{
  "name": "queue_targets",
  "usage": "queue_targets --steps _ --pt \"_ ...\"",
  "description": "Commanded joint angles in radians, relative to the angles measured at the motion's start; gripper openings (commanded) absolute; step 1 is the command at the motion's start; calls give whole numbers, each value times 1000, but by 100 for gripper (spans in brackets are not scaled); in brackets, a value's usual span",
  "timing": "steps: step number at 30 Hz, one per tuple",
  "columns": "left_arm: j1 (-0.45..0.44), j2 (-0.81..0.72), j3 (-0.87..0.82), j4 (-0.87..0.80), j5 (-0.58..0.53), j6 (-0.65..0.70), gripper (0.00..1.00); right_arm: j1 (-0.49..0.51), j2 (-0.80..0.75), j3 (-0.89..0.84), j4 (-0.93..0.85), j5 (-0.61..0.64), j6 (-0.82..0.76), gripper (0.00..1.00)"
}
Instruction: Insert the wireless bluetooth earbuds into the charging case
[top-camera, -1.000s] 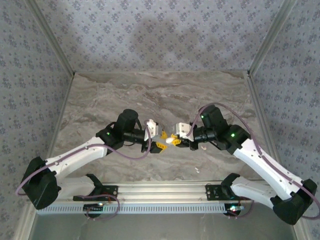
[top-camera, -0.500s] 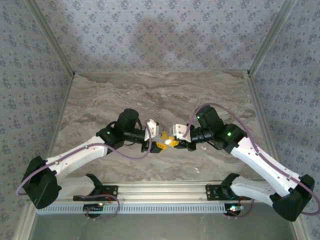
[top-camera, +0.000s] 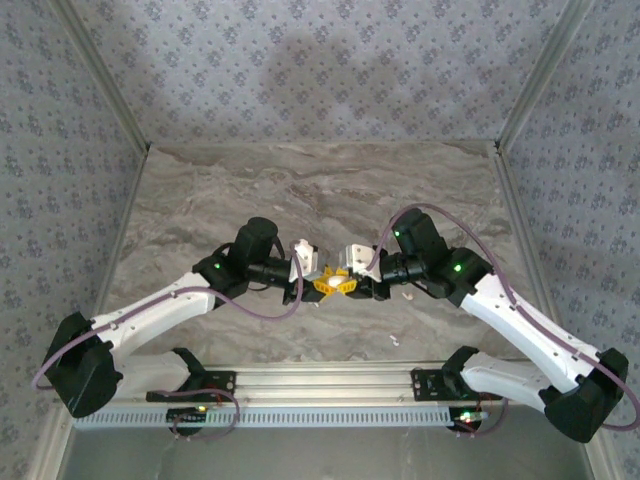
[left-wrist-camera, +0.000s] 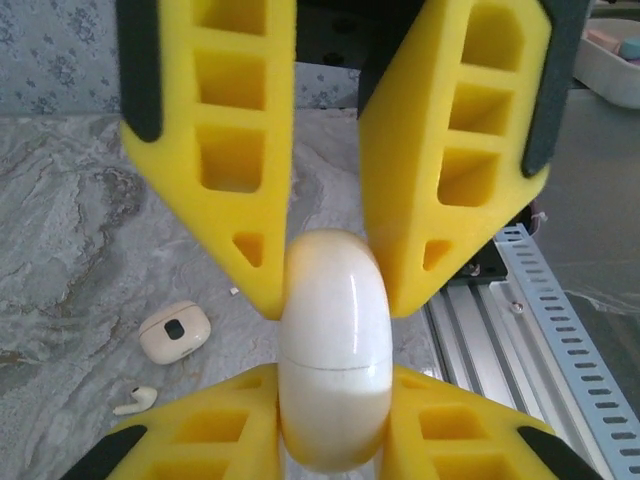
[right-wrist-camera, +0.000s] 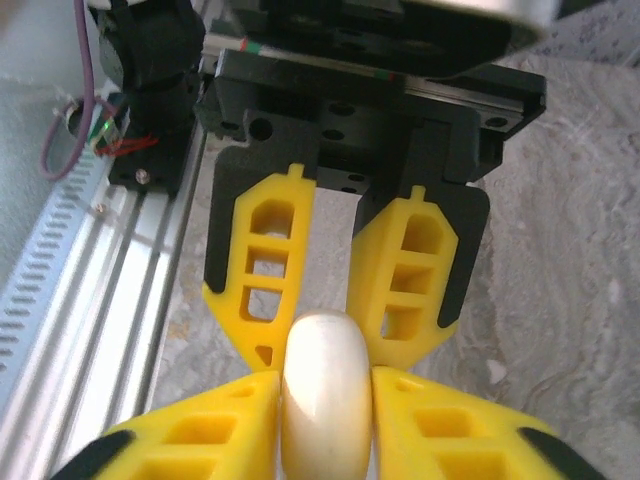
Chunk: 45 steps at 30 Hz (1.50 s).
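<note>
A flat round cream disc (left-wrist-camera: 335, 300) with a thin seam around it hangs above the table, clamped from two sides. My left gripper (left-wrist-camera: 333, 378) is shut on its lower part, and my right gripper (left-wrist-camera: 333, 290) pinches it from the opposite side. In the right wrist view my right gripper (right-wrist-camera: 325, 385) grips the disc (right-wrist-camera: 325, 350) and the left gripper (right-wrist-camera: 322, 340) faces it. Seen from above, the left gripper (top-camera: 322, 284) and right gripper (top-camera: 348, 285) meet tip to tip at the disc (top-camera: 335, 283). The tan charging case (left-wrist-camera: 175, 332) lies on the marble beside one whitish earbud (left-wrist-camera: 135, 400).
The aluminium rail (left-wrist-camera: 520, 330) runs along the table's near edge, close under the grippers. A white tray (left-wrist-camera: 610, 60) sits beyond that rail. A small white speck (top-camera: 393, 340) lies near the rail. Patterned walls (top-camera: 90, 150) close in the left, right and back.
My right gripper has moved left with the cream disc until it met the left gripper. Both pairs of fingers now clamp the disc. The left arm has barely moved.
</note>
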Motion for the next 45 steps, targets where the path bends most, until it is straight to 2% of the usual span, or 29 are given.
queue_targets --steps 1,10,16,23,27,31,34,39,45 --pt "-6 -19 25 -9 14 13 25 -8 -8 -20 35 7 32 48" --pt "-7 -22 20 7 9 8 25 -93 -16 -73 129 14 78 55" --pt "-6 -22 8 3 -6 11 24 -183 -31 -78 196 -79 124 56" --pt "-5 -21 -8 23 -19 7 23 -210 -29 -88 228 -123 157 56" --pt "20 -24 -50 106 -17 -47 23 -212 -35 -95 236 -133 200 57" --pt "82 -27 -145 291 -15 -144 22 -229 -40 -97 273 -137 342 61" --pt "127 -26 -209 401 -38 -215 22 -236 -23 -90 249 -94 426 61" --pt "183 -56 -344 582 -123 -327 22 -211 68 -23 100 31 554 61" --pt "225 -173 -489 646 -297 -405 21 -128 253 79 -55 156 628 57"
